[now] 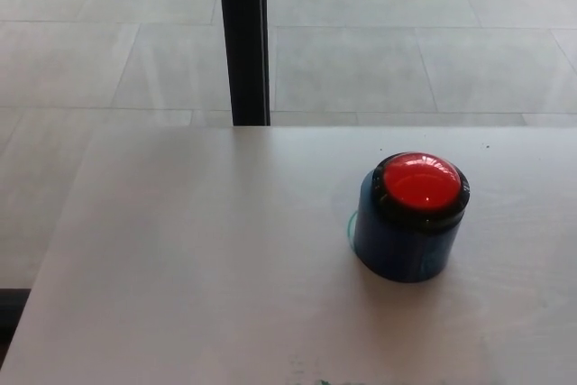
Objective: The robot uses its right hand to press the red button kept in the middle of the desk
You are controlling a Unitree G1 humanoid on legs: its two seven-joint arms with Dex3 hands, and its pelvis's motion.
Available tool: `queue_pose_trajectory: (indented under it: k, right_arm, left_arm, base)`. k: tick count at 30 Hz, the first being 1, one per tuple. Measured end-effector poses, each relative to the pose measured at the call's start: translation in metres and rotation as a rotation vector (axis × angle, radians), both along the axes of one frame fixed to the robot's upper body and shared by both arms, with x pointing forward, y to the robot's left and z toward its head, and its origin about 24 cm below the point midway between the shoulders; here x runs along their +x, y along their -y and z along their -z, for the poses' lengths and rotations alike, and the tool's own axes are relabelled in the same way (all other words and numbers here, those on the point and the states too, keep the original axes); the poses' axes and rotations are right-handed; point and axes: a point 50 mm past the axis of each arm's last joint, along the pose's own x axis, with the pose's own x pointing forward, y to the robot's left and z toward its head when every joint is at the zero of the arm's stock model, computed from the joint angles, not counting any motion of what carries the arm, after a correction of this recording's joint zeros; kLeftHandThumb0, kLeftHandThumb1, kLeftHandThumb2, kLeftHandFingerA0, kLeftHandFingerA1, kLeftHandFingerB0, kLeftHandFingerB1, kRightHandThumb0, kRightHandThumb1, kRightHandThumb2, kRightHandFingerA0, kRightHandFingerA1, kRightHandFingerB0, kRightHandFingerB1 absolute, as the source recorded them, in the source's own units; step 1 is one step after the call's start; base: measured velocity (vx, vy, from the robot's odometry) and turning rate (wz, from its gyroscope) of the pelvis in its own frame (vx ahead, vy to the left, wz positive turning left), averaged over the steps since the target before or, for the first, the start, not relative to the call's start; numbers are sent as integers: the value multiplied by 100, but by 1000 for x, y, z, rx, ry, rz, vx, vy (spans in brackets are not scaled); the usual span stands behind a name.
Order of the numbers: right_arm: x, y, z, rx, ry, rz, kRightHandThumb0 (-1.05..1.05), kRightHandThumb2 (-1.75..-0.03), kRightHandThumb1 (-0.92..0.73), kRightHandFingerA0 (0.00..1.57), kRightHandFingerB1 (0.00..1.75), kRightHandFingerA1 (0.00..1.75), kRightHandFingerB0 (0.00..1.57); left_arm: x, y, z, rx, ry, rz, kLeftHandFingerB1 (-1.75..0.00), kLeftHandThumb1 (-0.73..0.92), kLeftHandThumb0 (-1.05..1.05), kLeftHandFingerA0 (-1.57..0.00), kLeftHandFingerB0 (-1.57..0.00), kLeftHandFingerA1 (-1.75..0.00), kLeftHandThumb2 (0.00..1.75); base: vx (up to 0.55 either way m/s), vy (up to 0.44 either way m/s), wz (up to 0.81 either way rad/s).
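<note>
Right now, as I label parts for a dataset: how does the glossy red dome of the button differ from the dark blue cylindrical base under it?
The glossy red dome is rounded and reflects light; the dark blue cylindrical base has straight upright walls and looks duller. The dome sits on top, ringed by a black collar; the base rests on the pale desk. The base is taller than the dome. Both are round and share one upright axis.
</note>
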Motion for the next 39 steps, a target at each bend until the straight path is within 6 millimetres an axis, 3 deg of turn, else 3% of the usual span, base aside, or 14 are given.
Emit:
queue_pose_trajectory:
  k: [1, 6, 7, 8, 15, 20, 21, 24, 27, 30, 31, 36, 39]
  right_arm:
    - [7, -11, -10, -37, 19, -41, -9, -112, -61, 91, 143, 175, 72]
    - [34, -55, -34, -149, 54, -213, -7, -116, -59, 90, 138, 175, 80]
    - [41, -65, -37, -165, 59, -255, -11, -116, -52, 115, 127, 160, 88]
    - [45, -74, -40, -178, 62, -286, -9, -121, -55, 96, 134, 175, 84]
    - [72, -131, -49, -281, 52, -478, -15, -131, -45, 97, 139, 175, 82]
    - [89, -163, -31, -316, -14, -592, -17, -141, -40, 99, 141, 175, 85]
    - [92, -167, -27, -315, -25, -608, -17, -141, -37, 101, 141, 175, 86]
    - [103, -187, -7, -315, -97, -659, -20, -124, -48, 99, 139, 175, 77]
    - [110, -203, 12, -317, -155, -694, -20, -129, -45, 100, 141, 175, 79]
    - [114, -212, 31, -323, -222, -712, -20, -126, -49, 96, 155, 175, 76]
    - [115, -215, 38, -327, -244, -719, -22, -122, -51, 93, 151, 175, 71]
    - [115, -229, 75, -337, -351, -755, -16, -119, -57, 95, 150, 175, 78]
    - [113, -234, 87, -352, -385, -770, -17, -128, -50, 95, 151, 175, 78]
  left_arm:
    - [0, 0, 0, -1, 1, -1, -88, 92, -54, -21, -11, -115, 108]
    - [-2, 0, 1, -4, -2, -5, -87, 92, -55, -19, -9, -114, 108]
    - [-3, 0, 2, -5, -2, -8, -88, 92, -55, -22, -11, -116, 108]
    - [-4, 0, 2, -6, -3, -9, -88, 92, -55, -21, -11, -115, 110]
    - [-5, -1, 2, -6, -1, -18, -91, 92, -52, -23, -15, -116, 109]
    - [-5, 0, 3, -7, -8, -13, -91, 92, -53, -20, -13, -118, 111]
    - [-5, 0, 3, -8, -7, -14, -91, 92, -52, -21, -13, -118, 110]
    - [-4, 1, 3, -9, -4, -17, -86, 92, -53, -18, -9, -114, 111]
    - [-3, 2, 4, -15, -1, -15, -91, 92, -54, -22, -12, -116, 110]
    - [-2, 3, 5, -17, 0, -13, -94, 92, -54, -23, -14, -120, 111]
    - [-2, 3, 5, -17, -1, -12, -93, 92, -54, -23, -15, -119, 112]
    - [-2, 4, 6, -19, -3, -9, -94, 92, -54, -24, -15, -123, 110]
    - [-2, 5, 6, -20, -6, -5, -90, 92, -53, -23, -14, -119, 111]
  base:
    - [0, 0, 0]
    - [0, 0, 0]
    - [0, 0, 0]
    - [0, 0, 0]
    - [0, 0, 0]
    - [0, 0, 0]
    - [0, 0, 0]
    - [0, 0, 0]
    - [0, 0, 0]
    - [0, 0, 0]
    - [0, 0, 0]
    - [0, 0, 0]
    - [0, 0, 0]
